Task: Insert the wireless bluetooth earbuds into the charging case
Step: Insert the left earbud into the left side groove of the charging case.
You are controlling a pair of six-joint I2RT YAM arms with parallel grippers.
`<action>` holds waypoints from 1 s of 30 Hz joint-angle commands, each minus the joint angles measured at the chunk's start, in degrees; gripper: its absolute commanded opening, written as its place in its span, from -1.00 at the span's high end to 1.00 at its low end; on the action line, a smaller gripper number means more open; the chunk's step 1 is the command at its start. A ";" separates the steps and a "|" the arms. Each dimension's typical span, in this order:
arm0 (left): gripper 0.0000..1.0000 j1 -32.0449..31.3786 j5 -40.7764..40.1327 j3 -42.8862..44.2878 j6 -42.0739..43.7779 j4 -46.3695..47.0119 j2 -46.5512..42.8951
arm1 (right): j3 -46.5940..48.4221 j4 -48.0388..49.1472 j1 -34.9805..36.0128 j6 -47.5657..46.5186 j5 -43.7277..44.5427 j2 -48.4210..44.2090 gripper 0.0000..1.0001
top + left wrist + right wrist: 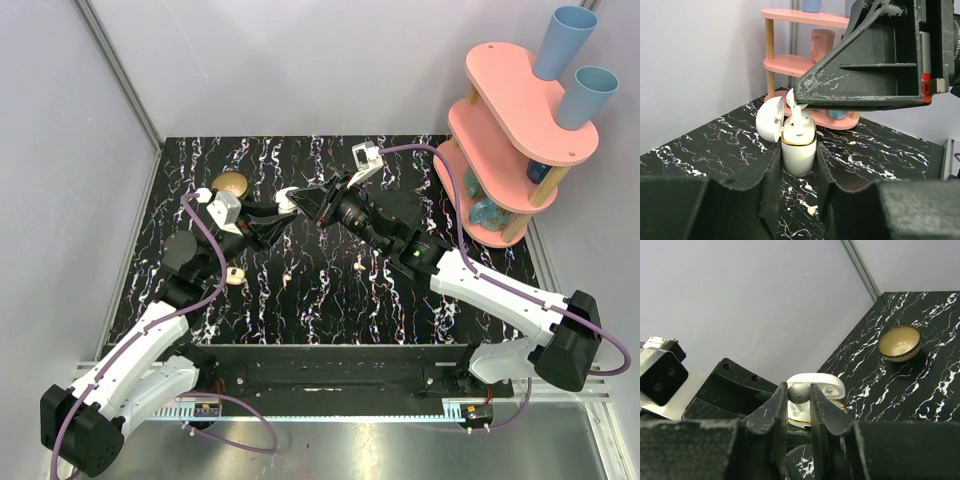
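Note:
The white charging case [799, 152] stands upright between my left gripper's [799, 150] fingers, its lid [769, 121] hinged open to the left. It also shows in the top view [288, 199]. My left gripper [278, 216] is shut on the case. My right gripper [799, 394] is shut on a white earbud [800, 392] and holds it over the case's open top. In the left wrist view that earbud's [798, 118] stem points down into the case. The right gripper [306, 206] meets the left one at the table's middle. Another earbud [812, 210] lies on the table below the left fingers.
A brass-coloured bowl [230, 183] sits at the back left, and also shows in the right wrist view [900, 342]. A pink tiered shelf [515, 140] with blue cups stands at the back right. A small white piece [360, 266] and a cream piece [234, 276] lie on the black marbled table [330, 300].

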 commanded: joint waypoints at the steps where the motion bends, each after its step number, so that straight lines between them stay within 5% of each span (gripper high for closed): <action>1: 1.00 -0.17 -0.70 2.35 0.52 3.95 -0.33 | 1.20 2.33 0.49 -1.26 -0.04 -0.88 1.00; 30: 1.00 -0.26 -0.88 1.21 -0.71 5.44 0.28 | 1.72 3.47 0.49 -1.62 0.67 -1.59 1.00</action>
